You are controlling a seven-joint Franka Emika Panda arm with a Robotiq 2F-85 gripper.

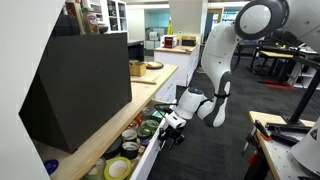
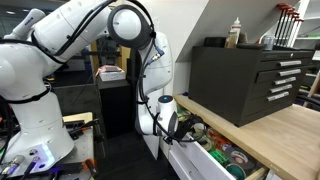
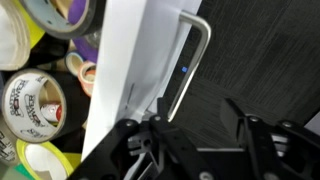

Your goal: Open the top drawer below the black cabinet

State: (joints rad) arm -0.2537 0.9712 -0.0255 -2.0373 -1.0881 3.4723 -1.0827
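The top drawer [image 1: 152, 152] stands pulled out from under the wooden counter, below the black cabinet [image 1: 85, 85]. It is full of tape rolls [image 1: 120, 165]. Both also show in an exterior view, the drawer [image 2: 195, 162] and the cabinet [image 2: 250, 80]. My gripper [image 1: 172, 125] is at the drawer's outer front, also seen in an exterior view [image 2: 180, 130]. In the wrist view the white drawer front [image 3: 125, 70] and its slim metal handle [image 3: 200, 50] lie at my gripper [image 3: 190, 130]. The fingers are spread, with the near end of the handle between them.
A small cardboard box [image 1: 137, 68] and a dish [image 1: 153, 66] sit further along the counter [image 2: 275, 130]. Bottles [image 2: 235, 32] stand on the cabinet. A workbench with tools [image 1: 280, 135] is across the aisle. Dark carpet lies below the drawer front.
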